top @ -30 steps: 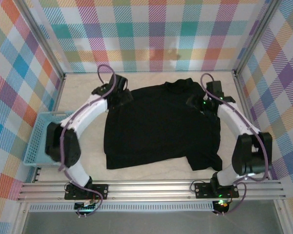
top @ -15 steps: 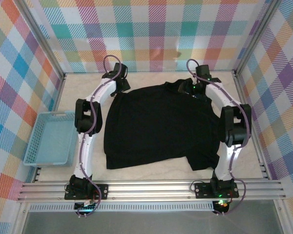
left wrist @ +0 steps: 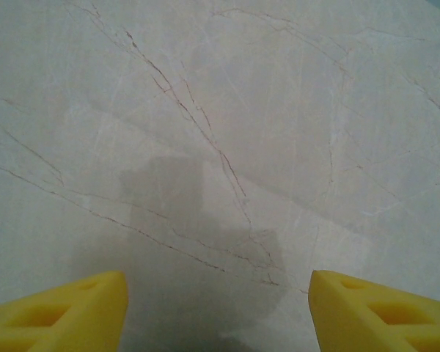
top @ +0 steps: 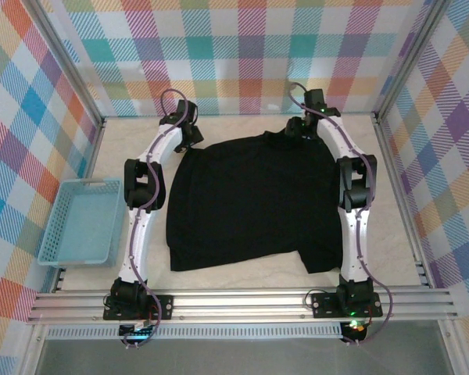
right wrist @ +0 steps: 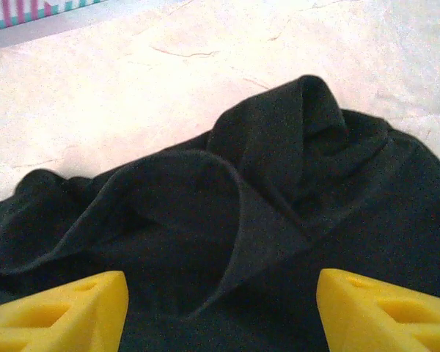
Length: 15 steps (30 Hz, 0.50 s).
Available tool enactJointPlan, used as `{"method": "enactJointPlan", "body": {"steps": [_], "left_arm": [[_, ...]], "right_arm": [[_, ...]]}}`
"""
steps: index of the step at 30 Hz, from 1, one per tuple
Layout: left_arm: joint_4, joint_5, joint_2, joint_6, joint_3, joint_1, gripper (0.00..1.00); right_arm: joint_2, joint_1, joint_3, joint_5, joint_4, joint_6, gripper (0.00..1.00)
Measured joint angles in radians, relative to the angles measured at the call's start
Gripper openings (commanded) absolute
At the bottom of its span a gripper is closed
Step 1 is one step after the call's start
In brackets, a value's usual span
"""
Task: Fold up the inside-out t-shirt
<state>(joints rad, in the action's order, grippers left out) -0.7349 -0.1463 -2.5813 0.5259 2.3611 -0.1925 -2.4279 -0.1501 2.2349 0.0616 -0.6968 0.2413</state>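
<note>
The black t-shirt [top: 254, 199] lies spread flat in the middle of the table, its collar toward the back wall. Over its back left corner hangs my left gripper [top: 194, 134]; its wrist view shows open yellow fingertips [left wrist: 66, 312] above bare table with nothing between them. My right gripper [top: 297, 129] sits at the shirt's back right, near the collar. There the fabric [right wrist: 264, 213] is rumpled into raised folds, and the gripper [right wrist: 220, 319] stands open just above them, holding nothing.
A light blue basket [top: 82, 223] sits at the left edge of the table. Checked walls close the back and both sides. Both arms stretch along the shirt's left and right sides. A metal rail runs along the near edge.
Both arms have stretched out toward the back wall. Each gripper moved from the shirt's upper sides to its far corners. The shirt's back edge has not moved.
</note>
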Motion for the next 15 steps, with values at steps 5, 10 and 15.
{"method": "enactJointPlan", "body": {"steps": [5,10,15], "left_arm": [[0.0,0.034,-0.024,0.0,0.037,0.0,0.54],[0.0,0.062,-0.044,0.002,0.039,0.0,0.46],[0.0,0.078,-0.046,0.006,0.044,0.0,0.33]], "right_arm": [[-0.071,0.006,0.09,0.033,-0.046,-0.018,0.66],[-0.106,0.013,0.133,0.044,-0.078,-0.018,0.65],[-0.158,0.019,0.199,0.043,-0.1,-0.018,0.6]]}}
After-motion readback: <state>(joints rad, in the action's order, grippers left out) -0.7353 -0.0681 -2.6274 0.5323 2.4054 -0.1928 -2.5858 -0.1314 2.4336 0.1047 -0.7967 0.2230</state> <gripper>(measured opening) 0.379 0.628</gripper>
